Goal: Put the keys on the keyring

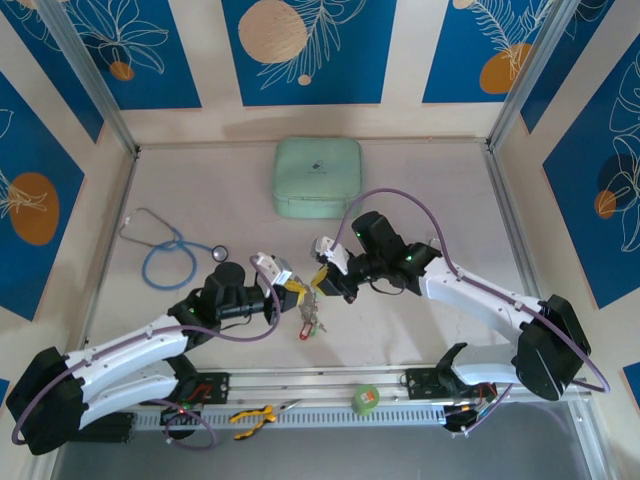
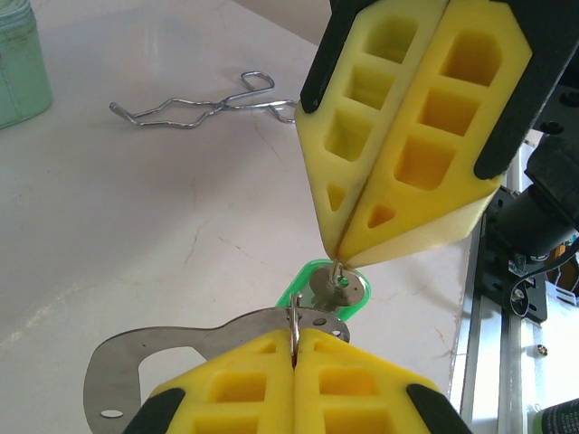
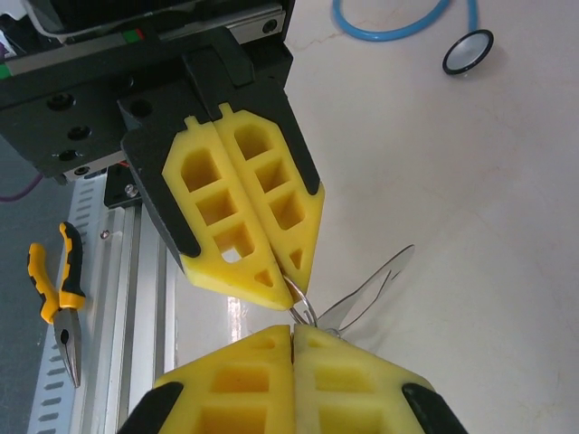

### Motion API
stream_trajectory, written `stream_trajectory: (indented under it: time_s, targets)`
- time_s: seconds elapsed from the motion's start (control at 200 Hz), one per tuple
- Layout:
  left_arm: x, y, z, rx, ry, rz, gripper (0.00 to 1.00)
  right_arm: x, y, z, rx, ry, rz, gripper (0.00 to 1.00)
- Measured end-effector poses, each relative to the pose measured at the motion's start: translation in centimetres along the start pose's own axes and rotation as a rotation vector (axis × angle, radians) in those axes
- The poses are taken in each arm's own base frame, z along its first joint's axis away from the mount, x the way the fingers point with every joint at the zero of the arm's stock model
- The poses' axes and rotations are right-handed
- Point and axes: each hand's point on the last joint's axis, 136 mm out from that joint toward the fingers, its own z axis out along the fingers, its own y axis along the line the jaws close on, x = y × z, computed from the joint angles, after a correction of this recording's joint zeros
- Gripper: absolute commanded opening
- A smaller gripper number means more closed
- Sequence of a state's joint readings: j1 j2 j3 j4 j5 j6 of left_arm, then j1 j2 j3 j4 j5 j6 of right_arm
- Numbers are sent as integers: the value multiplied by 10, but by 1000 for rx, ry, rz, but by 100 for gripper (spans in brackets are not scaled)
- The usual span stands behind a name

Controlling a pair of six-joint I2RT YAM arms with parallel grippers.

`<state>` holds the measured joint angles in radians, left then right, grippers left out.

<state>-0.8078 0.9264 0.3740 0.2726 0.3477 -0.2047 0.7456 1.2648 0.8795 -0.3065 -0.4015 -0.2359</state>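
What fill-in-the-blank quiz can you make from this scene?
1. The stethoscope tubing is ____.
2. The left tool and right tool have ____ pads.
3. The tag behind the key between them is ____.
4. Both tools are ____, not open.
Missing words: blue; yellow; green; shut.

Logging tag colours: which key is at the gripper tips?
The green-tagged key, pinched at the right gripper's closed tips; the red-tagged key dangles lower.
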Motion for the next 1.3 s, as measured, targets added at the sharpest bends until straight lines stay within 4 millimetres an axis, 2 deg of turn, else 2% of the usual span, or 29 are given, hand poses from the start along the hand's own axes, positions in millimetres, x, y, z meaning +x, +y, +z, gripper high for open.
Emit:
stream_trajectory:
  time_s: [0.48,1.3]
  targets:
    - [-7,-4,0,20,-29,17,0,-2,-3,3,-1,7,-9,0]
    - [-7,-4,1,24,-29,17,0,-7,-3,1,-1,-2,-16,0]
